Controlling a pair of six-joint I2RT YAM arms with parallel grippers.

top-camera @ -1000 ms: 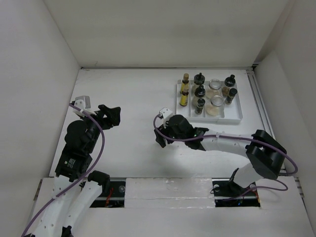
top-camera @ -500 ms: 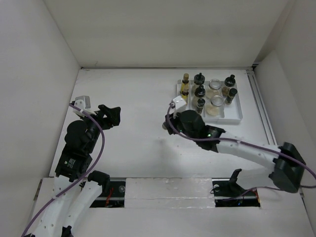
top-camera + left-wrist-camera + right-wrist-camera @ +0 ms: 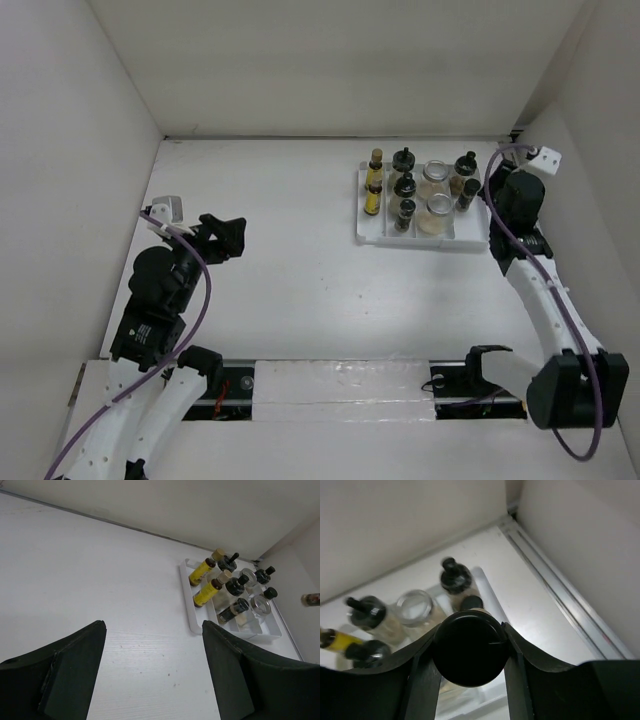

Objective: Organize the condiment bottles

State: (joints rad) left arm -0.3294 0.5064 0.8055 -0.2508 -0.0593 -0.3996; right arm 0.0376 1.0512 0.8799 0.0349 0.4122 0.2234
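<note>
Several condiment bottles stand in the white divided tray (image 3: 470, 240) at the back right: slim yellow bottles (image 3: 373, 192), dark black-capped spice jars (image 3: 404, 188) and pale jars with silver lids (image 3: 437, 207). They also show in the left wrist view (image 3: 205, 592). My right gripper (image 3: 498, 203) hovers by the tray's right edge. It is shut on a black-capped jar (image 3: 470, 647) held above the tray's right compartment. That jar's body shows in the air in the left wrist view (image 3: 310, 599). My left gripper (image 3: 154, 630) is open and empty above bare table on the left (image 3: 225, 238).
White walls enclose the table on three sides. A metal rail (image 3: 528, 225) runs along the right wall just beside the tray (image 3: 555, 600). The right arm's links (image 3: 545, 295) stretch along the right side.
The right arm has swung from the middle of the table to the far right, beside the tray's right edge. The left arm has not moved.
</note>
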